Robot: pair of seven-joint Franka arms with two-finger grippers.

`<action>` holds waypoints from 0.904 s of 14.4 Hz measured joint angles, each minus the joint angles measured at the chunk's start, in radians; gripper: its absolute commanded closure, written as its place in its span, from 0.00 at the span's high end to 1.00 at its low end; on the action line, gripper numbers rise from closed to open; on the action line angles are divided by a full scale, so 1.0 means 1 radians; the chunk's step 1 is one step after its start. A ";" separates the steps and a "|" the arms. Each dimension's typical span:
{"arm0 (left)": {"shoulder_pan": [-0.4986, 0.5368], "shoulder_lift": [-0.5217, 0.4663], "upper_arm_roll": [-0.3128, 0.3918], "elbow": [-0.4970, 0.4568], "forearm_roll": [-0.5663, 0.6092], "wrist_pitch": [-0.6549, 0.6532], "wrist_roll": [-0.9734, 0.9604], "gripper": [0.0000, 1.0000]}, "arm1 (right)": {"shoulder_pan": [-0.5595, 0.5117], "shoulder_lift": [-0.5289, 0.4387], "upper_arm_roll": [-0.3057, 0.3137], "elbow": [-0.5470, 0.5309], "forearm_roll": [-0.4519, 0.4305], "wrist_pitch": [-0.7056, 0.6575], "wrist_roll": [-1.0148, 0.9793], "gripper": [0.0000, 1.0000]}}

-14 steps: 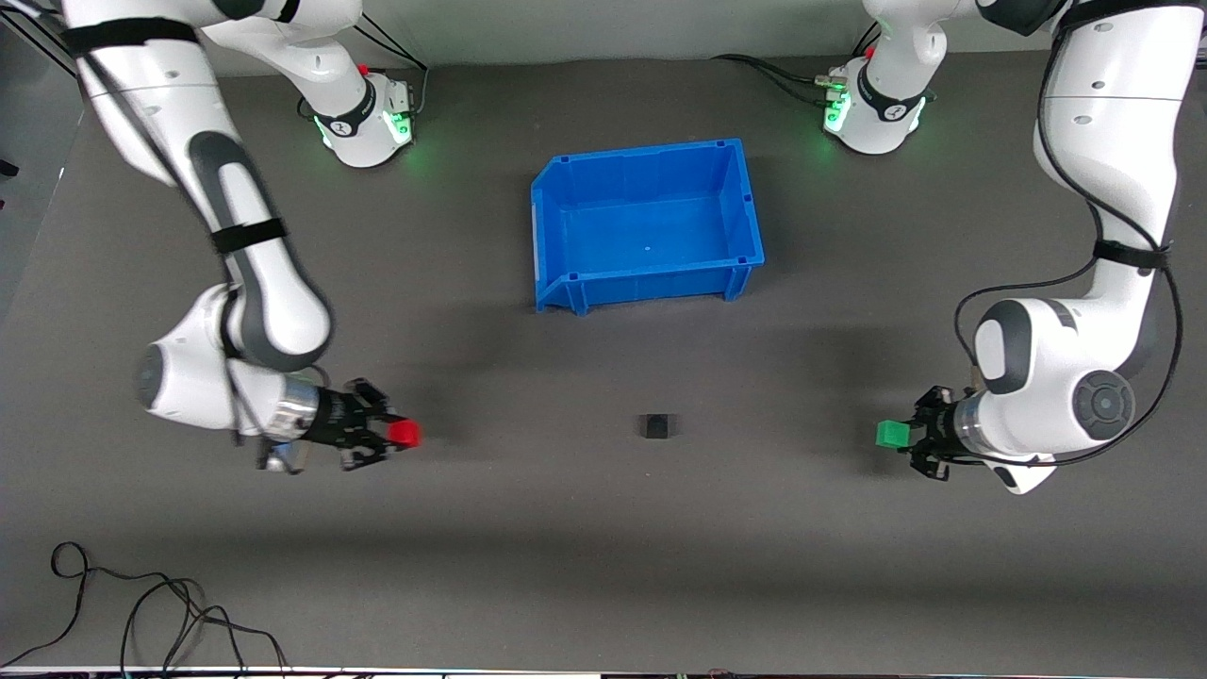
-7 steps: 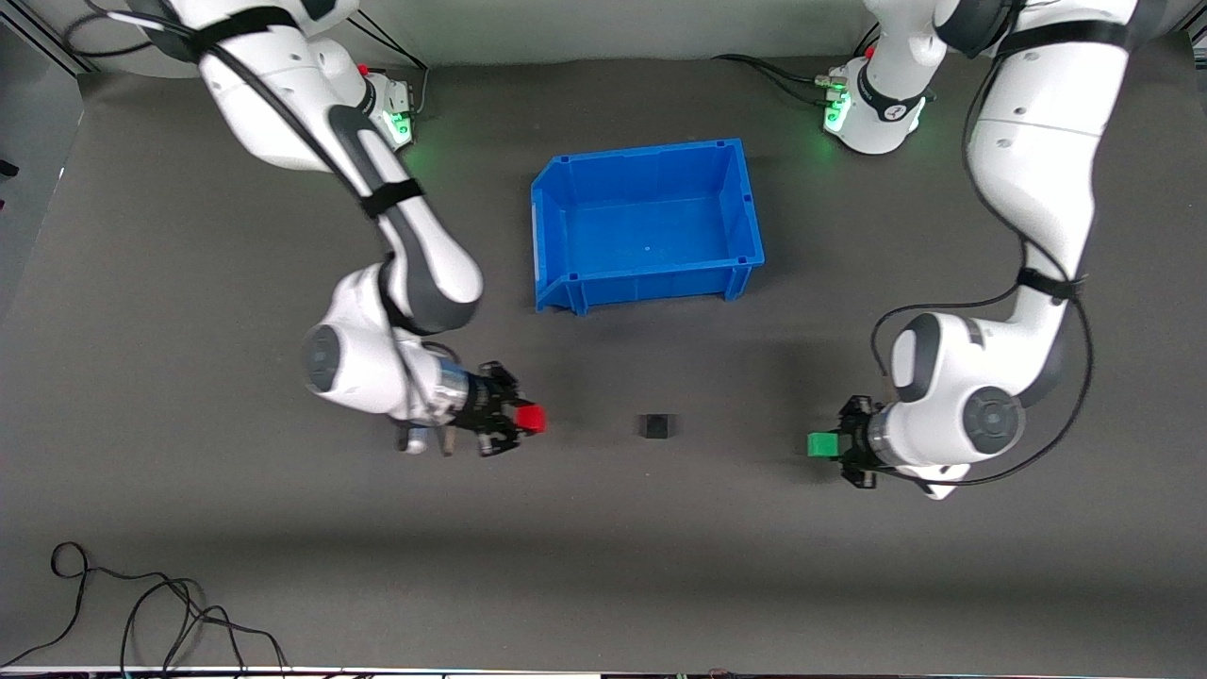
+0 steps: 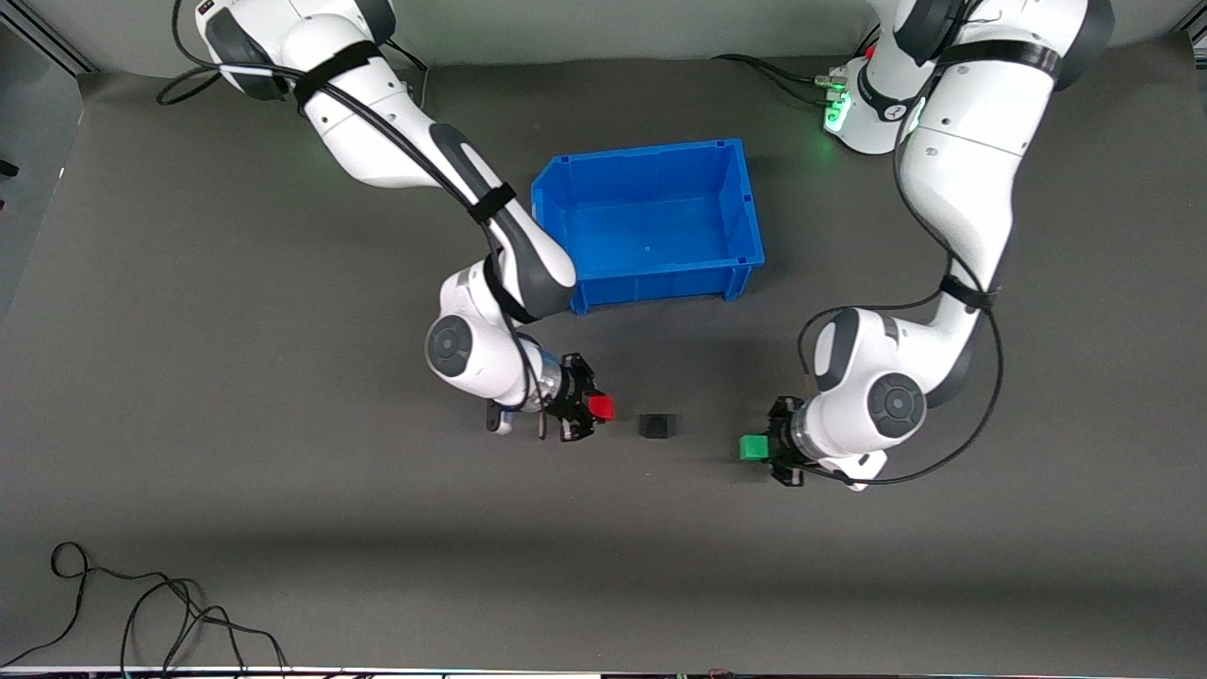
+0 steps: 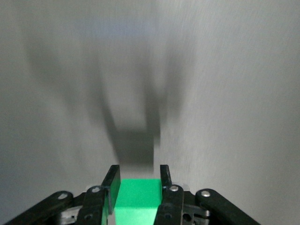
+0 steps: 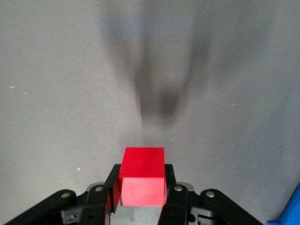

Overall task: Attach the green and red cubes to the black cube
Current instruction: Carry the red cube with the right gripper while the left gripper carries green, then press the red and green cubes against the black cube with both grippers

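Note:
The black cube (image 3: pixel 656 426) sits on the grey mat, nearer to the front camera than the blue bin. My right gripper (image 3: pixel 596 408) is shut on the red cube (image 3: pixel 601 407) and holds it close beside the black cube, toward the right arm's end. The red cube fills the jaws in the right wrist view (image 5: pixel 142 176). My left gripper (image 3: pixel 759 447) is shut on the green cube (image 3: pixel 752 447), over the mat toward the left arm's end of the black cube, with a wider gap. The green cube shows between the fingers in the left wrist view (image 4: pixel 137 194). Neither wrist view shows the black cube.
An empty blue bin (image 3: pixel 745 203) stands on the mat between the two arm bases. A black cable (image 3: pixel 141 613) lies coiled near the front edge toward the right arm's end.
Both arms have swung inward toward the black cube, each carrying its cube. The red cube is now close beside the black cube; the green cube has closed part of its gap.

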 measured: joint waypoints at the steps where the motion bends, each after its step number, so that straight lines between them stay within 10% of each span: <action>1: -0.013 0.004 0.000 0.000 -0.006 0.015 -0.031 0.00 | 0.007 0.016 0.000 0.013 -0.015 0.003 0.025 0.26; 13: -0.124 0.037 0.001 0.002 -0.006 0.024 -0.185 0.00 | 0.037 0.093 -0.001 0.067 -0.034 0.073 0.088 0.21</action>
